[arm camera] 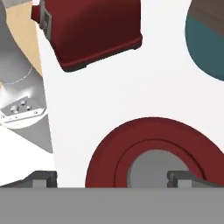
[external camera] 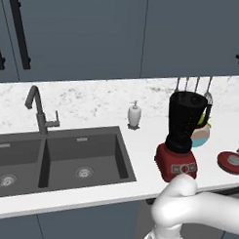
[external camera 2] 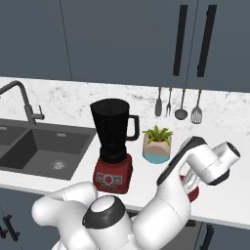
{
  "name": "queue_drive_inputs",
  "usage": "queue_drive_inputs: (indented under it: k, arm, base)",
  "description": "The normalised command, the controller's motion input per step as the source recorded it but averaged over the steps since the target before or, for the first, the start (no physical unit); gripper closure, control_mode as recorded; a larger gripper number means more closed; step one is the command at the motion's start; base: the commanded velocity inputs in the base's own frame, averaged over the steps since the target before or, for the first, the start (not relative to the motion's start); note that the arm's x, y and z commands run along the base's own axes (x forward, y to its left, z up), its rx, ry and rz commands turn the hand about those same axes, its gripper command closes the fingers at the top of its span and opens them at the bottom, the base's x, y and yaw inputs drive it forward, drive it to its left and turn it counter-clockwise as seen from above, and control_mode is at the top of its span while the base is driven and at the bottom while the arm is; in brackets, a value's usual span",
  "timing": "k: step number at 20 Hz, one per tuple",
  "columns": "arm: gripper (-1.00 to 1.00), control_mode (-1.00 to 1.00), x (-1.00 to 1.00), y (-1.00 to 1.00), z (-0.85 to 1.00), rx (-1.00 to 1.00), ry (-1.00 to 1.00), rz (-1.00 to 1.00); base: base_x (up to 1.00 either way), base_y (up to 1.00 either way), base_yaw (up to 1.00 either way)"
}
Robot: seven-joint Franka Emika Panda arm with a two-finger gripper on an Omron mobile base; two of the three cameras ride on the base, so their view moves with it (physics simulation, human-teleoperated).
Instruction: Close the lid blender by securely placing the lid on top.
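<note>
- Nearest thing first: in the hand view the gripper [arm camera: 113, 178] sits low over the lid [arm camera: 109, 151], its two dark tips poking up at the bottom edge, one at the far left and one right of centre over the grey knob. The jaws look spread wide with nothing between them, so I'd call it released, not gripping yet.
- The lid lies flat on the white counter [arm camera: 109, 87]; in the left base view it's at the right edge, mid-height [external camera: 231, 161], and in the right base view it peeks out from behind the arm, lower right.
- Next back is the blender [external camera 2: 114, 146], left of centre in the right base view, jar open on top, clearly apart from the lid.
- Past that, a small potted plant [external camera 2: 157, 143], then the utensils hanging on the wall [external camera 2: 178, 103], with the sink [external camera: 56, 160] off to the left.
- My read: this is the reach-for-the-lid step. The next move needs the tips centred on the knob or rim, a firm squeeze, then a level lift over to the jar's rim.
</note>
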Motion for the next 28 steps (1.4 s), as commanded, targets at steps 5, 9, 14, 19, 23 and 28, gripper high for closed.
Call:
queue_drive_inputs:
  k: [5, 9, 14, 19, 23, 28]
  arm:
    - [-1.0, -1.0, 0.31, 0.0, -0.23, 0.0, 0.0, 0.04]
    - [-1.0, -1.0, 0.13, -0.11, -0.22, -0.02, 0.0, 0.05]
    - [-1.0, -1.0, 0.0, -0.25, -0.21, -0.03, 0.0, 0.03]
    - [-1.0, -1.0, 0.06, -0.22, -0.13, -0.04, 0.0, 0.03]
    - [-1.0, -1.0, 0.13, -0.06, -0.03, -0.03, 0.0, 0.0]
    - [-1.0, -1.0, 0.01, 0.03, -0.02, -0.03, 0.0, 0.0]
  base:
    - [0.0, 0.0, 0.0]
    - [0.0, 0.0, 0.0]
    - [0.0, 0.0, 0.0]
    - [0.0, 0.0, 0.0]
    - [0.0, 0.0, 0.0]
    - [0.0, 0.0, 0.0]
